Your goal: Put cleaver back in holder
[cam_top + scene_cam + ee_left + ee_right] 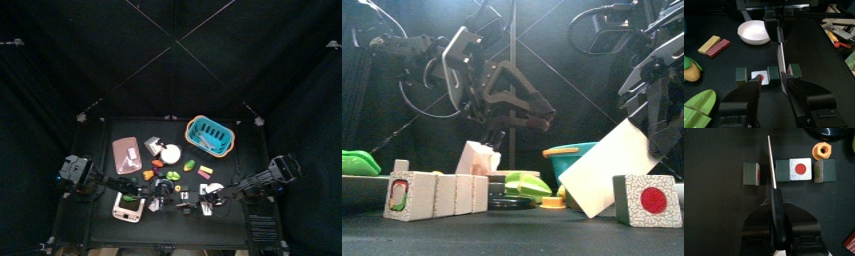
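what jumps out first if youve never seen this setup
A big white flat cleaver blade leans tilted at the front view's right, held by the right claw. Below stand speckled toy sushi blocks with red dots. A teal plastic basket sits at the table's back right.

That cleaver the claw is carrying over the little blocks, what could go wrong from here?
1. The right claw grips the cleaver by its handle only, so the long blade may swing or twist.
2. The gap between the blocks looks narrow; a slightly off blade could land on a block and push it aside.
3. The left claw hangs open close to the blade, so the two might bump.
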### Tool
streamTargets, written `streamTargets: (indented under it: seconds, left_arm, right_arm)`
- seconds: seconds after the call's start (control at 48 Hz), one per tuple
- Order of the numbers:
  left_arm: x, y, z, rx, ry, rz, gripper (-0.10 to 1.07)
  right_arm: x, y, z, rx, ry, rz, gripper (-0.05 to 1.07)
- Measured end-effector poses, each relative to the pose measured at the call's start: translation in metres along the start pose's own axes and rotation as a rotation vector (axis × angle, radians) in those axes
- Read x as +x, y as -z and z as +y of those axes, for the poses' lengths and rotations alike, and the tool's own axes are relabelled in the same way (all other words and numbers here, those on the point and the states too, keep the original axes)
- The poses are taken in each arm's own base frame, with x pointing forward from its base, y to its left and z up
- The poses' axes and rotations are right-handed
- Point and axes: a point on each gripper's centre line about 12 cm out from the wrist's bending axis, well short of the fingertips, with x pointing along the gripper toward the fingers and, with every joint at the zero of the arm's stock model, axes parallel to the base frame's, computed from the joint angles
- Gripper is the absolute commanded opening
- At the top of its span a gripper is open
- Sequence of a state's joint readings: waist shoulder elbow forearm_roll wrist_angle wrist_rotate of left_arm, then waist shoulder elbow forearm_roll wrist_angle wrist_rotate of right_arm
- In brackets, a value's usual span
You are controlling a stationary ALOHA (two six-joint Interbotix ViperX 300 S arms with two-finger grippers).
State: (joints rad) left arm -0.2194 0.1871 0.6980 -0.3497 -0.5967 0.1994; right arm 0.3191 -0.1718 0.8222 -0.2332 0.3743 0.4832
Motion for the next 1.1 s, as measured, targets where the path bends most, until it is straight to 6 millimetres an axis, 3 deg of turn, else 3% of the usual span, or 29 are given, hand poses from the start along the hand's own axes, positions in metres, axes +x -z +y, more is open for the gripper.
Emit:
streamTargets:
  seconds: [0.396, 0.812, 1.104]
  left_arm:
    - [-0.034, -0.026, 0.022, 0.006, -0.057, -0.197, 0.77]
    - [-0.062, -0.037, 0.031, 0.001, -0.080, -0.281, 0.77]
    - [-0.083, -0.039, 0.041, -0.030, -0.122, -0.320, 0.77]
  right_arm:
    - [0.000, -0.001, -0.002, 0.004, 0.002, -0.003, 0.42]
    - [-0.025, -0.018, -0.014, 0.052, -0.017, -0.144, 0.42]
    - [-0.030, -0.018, -0.024, 0.077, -0.029, -0.215, 0.39]
